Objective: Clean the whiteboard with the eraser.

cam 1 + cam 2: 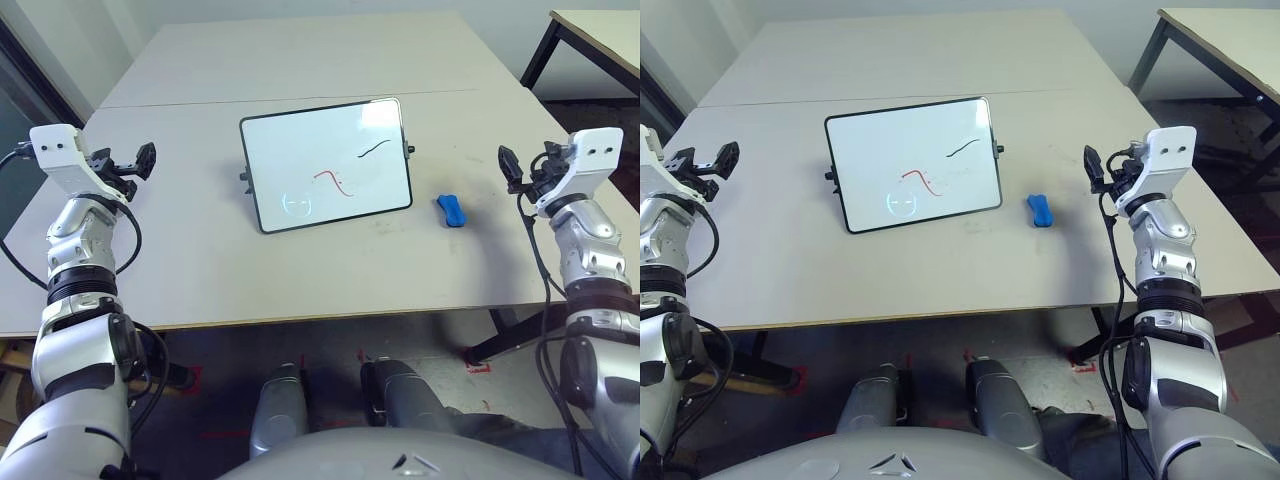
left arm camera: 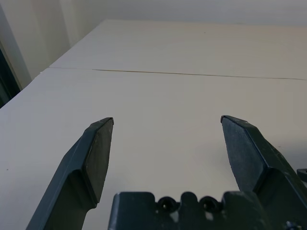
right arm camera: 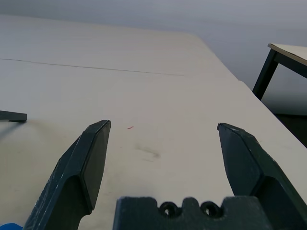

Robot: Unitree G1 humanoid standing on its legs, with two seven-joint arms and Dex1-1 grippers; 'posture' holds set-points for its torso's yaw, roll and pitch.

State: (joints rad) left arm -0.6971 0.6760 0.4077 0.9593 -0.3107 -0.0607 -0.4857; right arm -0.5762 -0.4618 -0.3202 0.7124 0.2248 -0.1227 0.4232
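A small black-framed whiteboard (image 1: 326, 165) stands tilted back near the middle of a pale worktop (image 1: 200, 260), its surface carrying a black stroke toward the upper right, a red squiggle at centre and a faint round smudge at lower left; no readable writing or brand shows on it. The blue eraser (image 1: 452, 210) lies flat on the worktop just to the board's right, apart from its frame. The left tool (image 1: 140, 160) hangs released over the worktop's left side, well away from the board, fingers (image 2: 93, 153) spread wide with nothing between them. The right tool (image 1: 1095, 170) hovers near the right edge, beyond the eraser, likewise spread and empty. A second table (image 1: 590, 40) stands at far right.
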